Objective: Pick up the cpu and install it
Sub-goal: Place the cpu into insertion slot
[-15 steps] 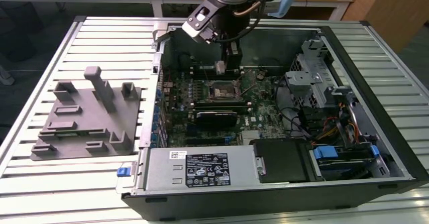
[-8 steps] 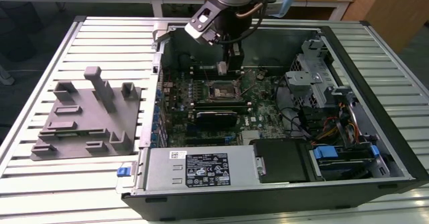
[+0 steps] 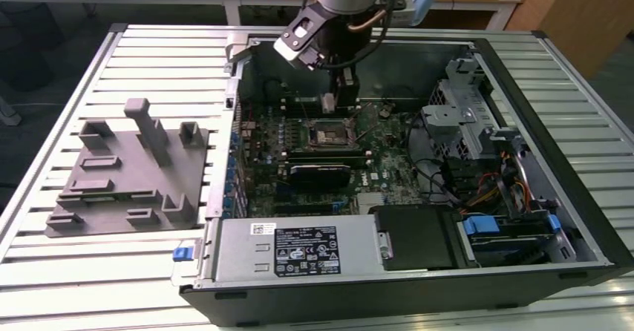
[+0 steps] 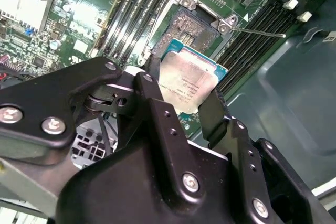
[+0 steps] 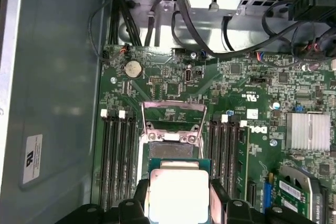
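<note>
We log gripper (image 4: 182, 94) clamped on cpu (image 4: 191, 77) by two opposite edges, cpu hanging above open socket (image 4: 187, 27), motherboard (image 5: 236, 77) inside case (image 3: 572, 179) below.

Robotics lab: open computer case (image 3: 580, 197) on slatted metal bench (image 3: 159, 64).

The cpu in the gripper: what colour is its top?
Shiny silver-grey metal with a thin greenish edge; the cpu shows best in the second wrist view.
</note>
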